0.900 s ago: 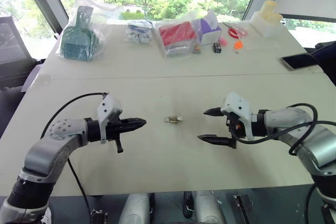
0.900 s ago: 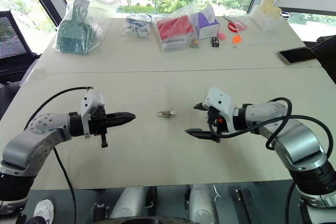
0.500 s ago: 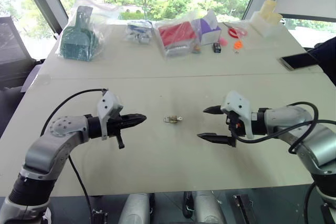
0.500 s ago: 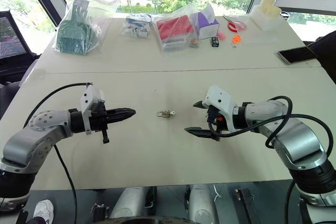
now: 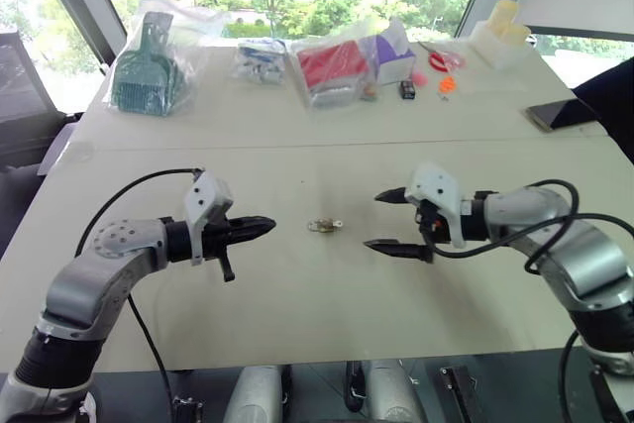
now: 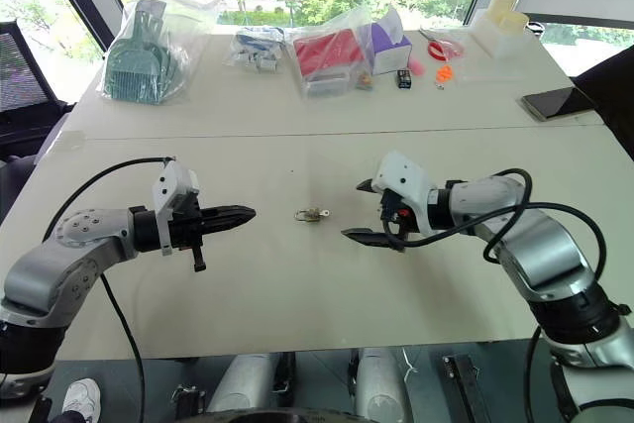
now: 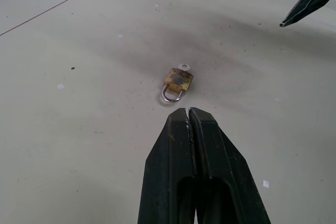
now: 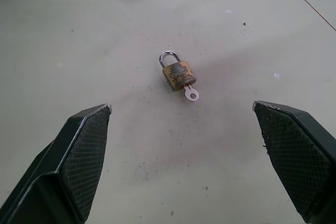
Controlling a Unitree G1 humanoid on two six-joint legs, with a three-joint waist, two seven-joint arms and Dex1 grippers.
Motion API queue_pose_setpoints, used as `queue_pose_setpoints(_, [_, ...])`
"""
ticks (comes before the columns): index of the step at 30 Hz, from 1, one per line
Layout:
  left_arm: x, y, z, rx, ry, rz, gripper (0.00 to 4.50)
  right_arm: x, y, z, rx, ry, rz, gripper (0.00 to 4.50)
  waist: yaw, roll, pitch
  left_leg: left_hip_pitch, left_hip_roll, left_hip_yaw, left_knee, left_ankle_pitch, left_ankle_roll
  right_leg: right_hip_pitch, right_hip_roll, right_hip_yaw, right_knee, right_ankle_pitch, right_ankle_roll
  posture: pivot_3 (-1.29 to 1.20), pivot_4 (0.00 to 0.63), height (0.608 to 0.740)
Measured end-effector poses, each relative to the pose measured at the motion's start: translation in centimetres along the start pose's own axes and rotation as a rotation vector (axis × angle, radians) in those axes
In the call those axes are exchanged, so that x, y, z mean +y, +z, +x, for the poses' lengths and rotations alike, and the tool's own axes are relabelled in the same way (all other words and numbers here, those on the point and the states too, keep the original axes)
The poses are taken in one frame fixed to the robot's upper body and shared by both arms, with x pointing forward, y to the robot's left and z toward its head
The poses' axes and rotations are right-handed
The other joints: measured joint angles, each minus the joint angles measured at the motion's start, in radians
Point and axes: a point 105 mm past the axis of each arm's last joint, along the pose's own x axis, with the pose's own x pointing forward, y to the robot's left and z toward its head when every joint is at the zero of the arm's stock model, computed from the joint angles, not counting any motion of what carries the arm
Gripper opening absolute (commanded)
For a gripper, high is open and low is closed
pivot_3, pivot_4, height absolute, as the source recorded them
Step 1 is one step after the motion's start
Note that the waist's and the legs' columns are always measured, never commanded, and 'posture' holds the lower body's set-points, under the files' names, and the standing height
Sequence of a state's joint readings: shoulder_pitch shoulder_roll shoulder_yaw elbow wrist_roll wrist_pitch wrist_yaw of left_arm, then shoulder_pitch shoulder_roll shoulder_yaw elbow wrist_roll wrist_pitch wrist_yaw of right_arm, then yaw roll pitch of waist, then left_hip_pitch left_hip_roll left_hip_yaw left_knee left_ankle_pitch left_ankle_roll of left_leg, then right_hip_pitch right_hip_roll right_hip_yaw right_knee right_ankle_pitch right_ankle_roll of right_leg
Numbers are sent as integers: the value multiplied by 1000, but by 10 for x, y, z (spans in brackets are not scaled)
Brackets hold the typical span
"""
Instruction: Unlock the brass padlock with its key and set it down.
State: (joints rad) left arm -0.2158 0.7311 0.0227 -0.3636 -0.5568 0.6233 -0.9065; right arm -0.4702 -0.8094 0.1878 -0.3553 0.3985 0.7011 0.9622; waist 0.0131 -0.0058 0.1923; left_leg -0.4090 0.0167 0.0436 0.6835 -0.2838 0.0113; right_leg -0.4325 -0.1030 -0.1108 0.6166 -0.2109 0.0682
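- I see the padlock point(image 8: 178, 73) lying flat on the bare middle of the tabletop point(image 5: 297, 314), between my two tools and touching neither.
- Its long axis runs across, from one tool toward the other: the shackle faces my left tool point(image 5: 264, 227), and the key point(image 8: 190, 93) sticks out of the body toward my right tool point(image 5: 384, 219).
- Along the far edge are clear bags: one point(image 5: 151, 56) holds a green scoop, another point(image 5: 332, 64) something red.
- My left tool is fully closed and empty, reaching roughly level, its tip near the shackle.
- My right tool is spread wide and empty, angled slightly down, with the padlock ahead of its gap.
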Motion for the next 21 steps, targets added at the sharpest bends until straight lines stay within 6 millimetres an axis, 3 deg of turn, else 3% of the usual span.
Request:
queue_pose_setpoints(7, [1,4,0,-3,5,16,0,-2,-1,43,-13,125,-29,4490,-1,0,0,1,-1,1,0,0,0,0,0,1,2,0,0,0,150,740])
queue_pose_setpoints(13, [1,-1,-1,10,14,10,0,-4,-15,73,30,198,-67,4490,-1,0,0,1,-1,2,0,1,-1,0,0,1,2,1,2,0,150,740])
queue_pose_setpoints(18, [-1,-5,-3,29,30,29,0,-8,-27,79,67,210,-107,4490,-1,0,0,1,-1,2,0,1,-1,0,0,1,2,1,2,0,150,740])
queue_pose_setpoints(21, [0,-6,0,35,37,77,0,-12,-23,69,64,197,-120,4490,1,0,0,1,-1,2,0,1,-2,0,0,1,2,1,2,0,150,740])
